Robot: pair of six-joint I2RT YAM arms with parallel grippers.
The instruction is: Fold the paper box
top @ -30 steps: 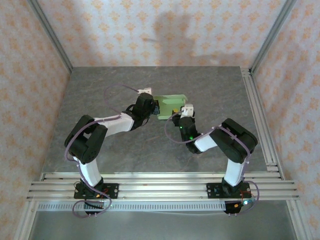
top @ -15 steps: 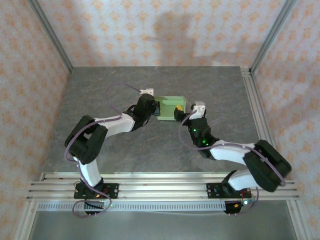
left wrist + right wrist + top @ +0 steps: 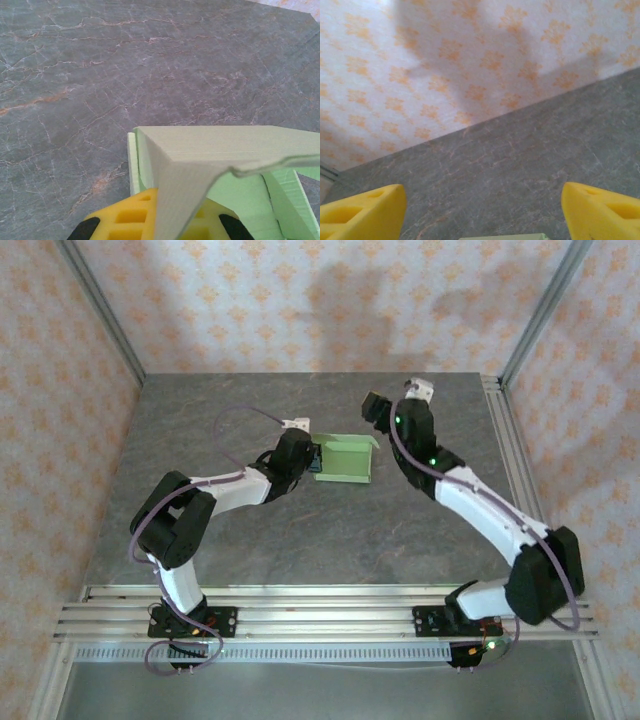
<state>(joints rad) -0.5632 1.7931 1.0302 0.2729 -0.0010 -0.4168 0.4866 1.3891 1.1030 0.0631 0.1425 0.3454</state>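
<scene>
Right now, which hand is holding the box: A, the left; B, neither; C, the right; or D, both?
A: the left hand is shut on the left edge of the box, while the right hand is open and apart from it.

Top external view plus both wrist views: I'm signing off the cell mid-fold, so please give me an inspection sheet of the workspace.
Surface: grey marbled table, no spills seen.
Job's things: paper box, pale green, partly folded, several walls raised.
Clutter: nothing seen.
Grippers: left gripper shut on the paper box's left wall; right gripper open, apart from the box, holding nothing.
Cables: purple cable loops over the left arm, clear of the box.
Surroundings: patterned walls; aluminium rails at the near edge.
</scene>
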